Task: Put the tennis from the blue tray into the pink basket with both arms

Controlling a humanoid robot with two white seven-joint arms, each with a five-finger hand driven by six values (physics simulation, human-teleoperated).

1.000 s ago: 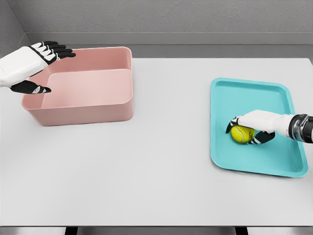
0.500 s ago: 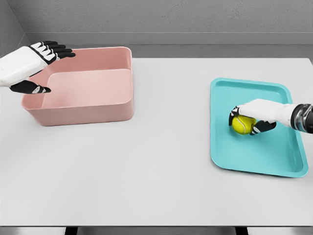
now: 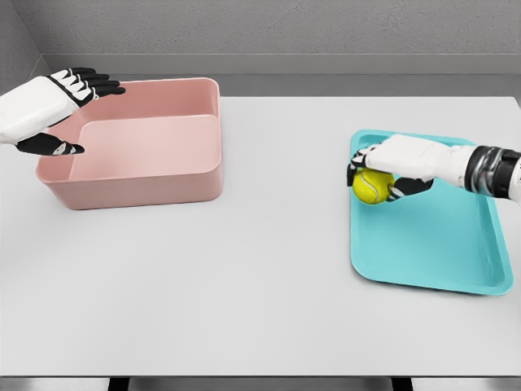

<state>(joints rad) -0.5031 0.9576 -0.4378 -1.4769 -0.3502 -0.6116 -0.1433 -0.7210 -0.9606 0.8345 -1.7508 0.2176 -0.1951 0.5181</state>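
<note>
A yellow-green tennis ball (image 3: pixel 371 186) is held in my right hand (image 3: pixel 383 171), whose fingers curl around it from above. Ball and hand hang over the left rim of the blue tray (image 3: pixel 440 244), lifted off its floor. The pink basket (image 3: pixel 138 171) stands at the far left of the table. My left hand (image 3: pixel 50 110) hovers over the basket's left corner with fingers spread and nothing in it.
The white table (image 3: pixel 260 277) stretches between basket and tray. A grey wall runs behind the table's far edge.
My right hand has lifted the ball off the tray floor and carried it left and up to the tray's left rim. The left hand has not moved.
</note>
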